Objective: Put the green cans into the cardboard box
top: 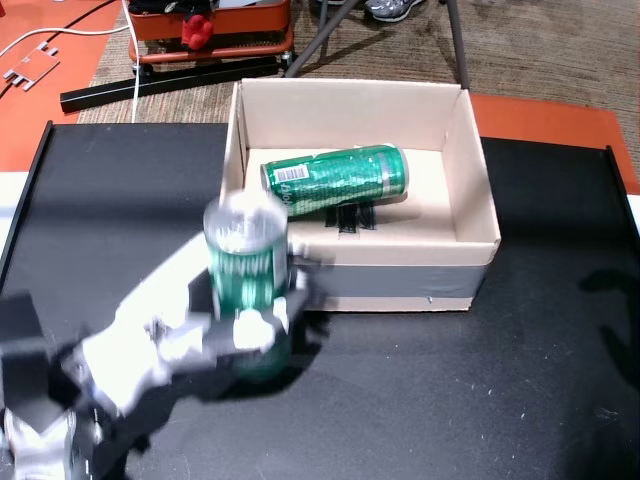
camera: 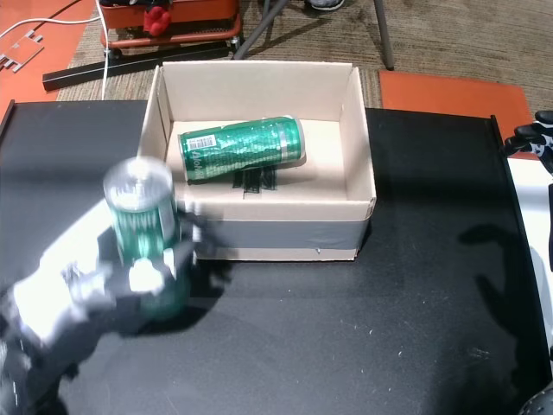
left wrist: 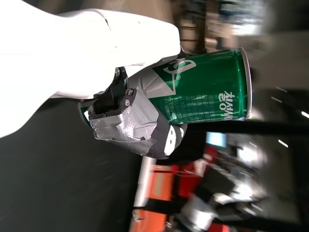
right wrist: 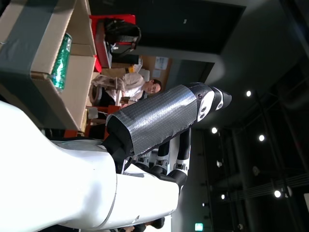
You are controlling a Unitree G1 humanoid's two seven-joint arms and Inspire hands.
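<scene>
Left hand (top: 190,340), at 7 o'clock in both head views, blurred; fingers (left wrist: 133,128) wrapped around an upright green can (top: 247,262) just outside the box's near-left corner. Box (top: 478,215) at 12 o'clock on the black surface (top: 450,400), a second can (top: 337,178) on its side inside. Right hand (right wrist: 166,121) off at 3 o'clock, fingers straight, spread, holding nothing.

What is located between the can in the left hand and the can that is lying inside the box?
In both head views, only the cardboard box's front wall separates the held can, in the left hand, from the lying can.
</scene>
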